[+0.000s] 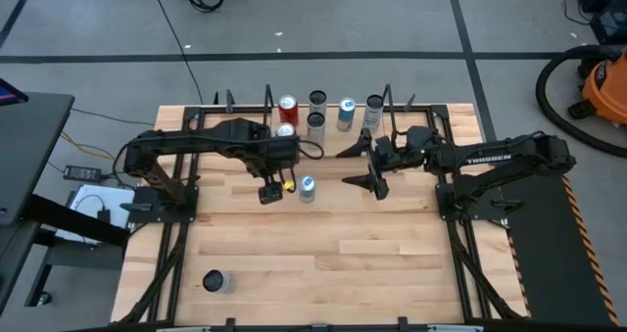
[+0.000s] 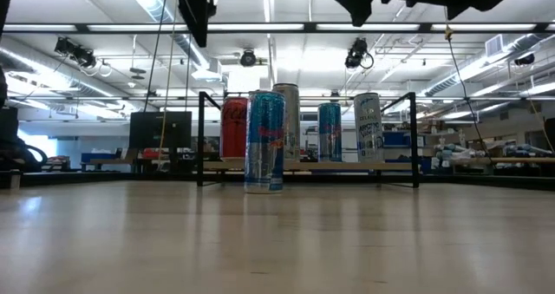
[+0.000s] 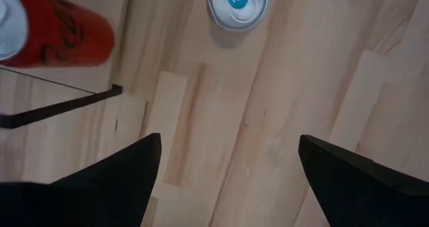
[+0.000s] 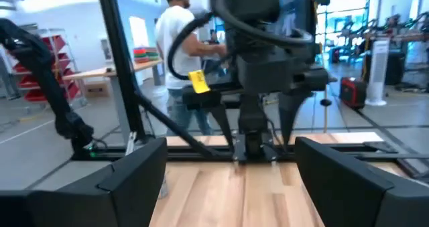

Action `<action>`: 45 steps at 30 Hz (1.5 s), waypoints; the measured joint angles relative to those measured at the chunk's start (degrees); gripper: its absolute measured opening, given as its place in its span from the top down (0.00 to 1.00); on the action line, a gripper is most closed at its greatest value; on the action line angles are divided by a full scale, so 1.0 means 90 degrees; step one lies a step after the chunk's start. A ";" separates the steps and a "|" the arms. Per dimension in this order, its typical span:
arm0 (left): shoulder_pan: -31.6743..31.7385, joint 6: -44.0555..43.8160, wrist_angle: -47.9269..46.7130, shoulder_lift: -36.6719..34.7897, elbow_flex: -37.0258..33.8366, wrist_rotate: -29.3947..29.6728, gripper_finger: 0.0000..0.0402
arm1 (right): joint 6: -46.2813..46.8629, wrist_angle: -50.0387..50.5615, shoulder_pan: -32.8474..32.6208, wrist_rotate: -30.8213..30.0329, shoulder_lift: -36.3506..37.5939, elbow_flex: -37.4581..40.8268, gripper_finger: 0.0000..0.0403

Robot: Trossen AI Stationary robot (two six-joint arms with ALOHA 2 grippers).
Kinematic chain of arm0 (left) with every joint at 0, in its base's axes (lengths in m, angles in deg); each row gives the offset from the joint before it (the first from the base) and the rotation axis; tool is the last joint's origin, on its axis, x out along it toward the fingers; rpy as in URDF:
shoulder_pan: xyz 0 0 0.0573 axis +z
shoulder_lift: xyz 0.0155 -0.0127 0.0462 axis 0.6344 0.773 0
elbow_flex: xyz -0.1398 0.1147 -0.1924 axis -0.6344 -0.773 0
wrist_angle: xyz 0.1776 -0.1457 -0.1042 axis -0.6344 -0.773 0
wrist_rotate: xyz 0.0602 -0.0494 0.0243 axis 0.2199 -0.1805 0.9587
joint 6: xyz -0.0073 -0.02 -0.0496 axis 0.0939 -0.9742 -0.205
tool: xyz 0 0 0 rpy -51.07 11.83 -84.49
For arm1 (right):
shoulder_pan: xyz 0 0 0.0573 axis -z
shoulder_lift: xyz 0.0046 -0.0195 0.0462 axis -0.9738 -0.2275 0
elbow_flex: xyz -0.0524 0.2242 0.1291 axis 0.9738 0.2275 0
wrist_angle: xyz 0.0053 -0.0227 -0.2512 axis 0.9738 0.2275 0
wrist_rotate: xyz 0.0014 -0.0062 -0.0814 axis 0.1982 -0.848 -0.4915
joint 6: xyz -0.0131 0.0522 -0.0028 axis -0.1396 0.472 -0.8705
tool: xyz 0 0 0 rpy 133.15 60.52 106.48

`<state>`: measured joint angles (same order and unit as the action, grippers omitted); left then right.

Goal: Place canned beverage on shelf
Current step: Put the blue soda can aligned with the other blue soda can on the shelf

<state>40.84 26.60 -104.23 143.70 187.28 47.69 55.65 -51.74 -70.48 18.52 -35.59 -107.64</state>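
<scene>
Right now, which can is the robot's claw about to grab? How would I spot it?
Find the black-framed shelf at the table's far edge, crowded with cans. Just in front of it, one blue can stands alone on the bare wood beside the left claw. Of the blue cans, only it stands off the shelf, upright.

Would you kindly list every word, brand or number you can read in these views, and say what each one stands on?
"TROSSEN": white lettering along the dark right robot arm, high view.
Red can on the shelf: dark script, too blurred to read.
Tall blue-and-silver can on the table: red print, unreadable.
White-and-blue can on the shelf: lettering too small to read.
</scene>
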 joint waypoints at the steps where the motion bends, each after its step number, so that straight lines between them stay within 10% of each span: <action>1: -0.0035 -0.0014 -0.0014 -0.0041 0.0000 0.0028 0.12 | -0.0003 -0.0075 0.0001 -0.0012 -0.0029 0.0000 0.17; 18: -0.0125 -0.0289 -0.0295 -0.0810 0.0003 0.0095 0.12 | -0.1132 0.2679 0.0092 0.0116 -0.1959 -0.2419 0.17; 30: -0.0198 -0.0279 -0.0369 -0.1185 0.0005 0.0197 0.12 | -0.0656 0.2871 0.0104 -0.1413 -0.2784 -0.2489 0.17; 45: -0.0232 -0.0170 -0.0301 -0.1199 0.0002 0.0299 0.12 | -0.1381 0.3165 0.0041 -0.0574 -0.3205 -0.2488 0.17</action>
<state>38.76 25.07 -106.94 132.90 187.30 50.39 43.23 -23.26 -70.11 13.35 -64.44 -130.03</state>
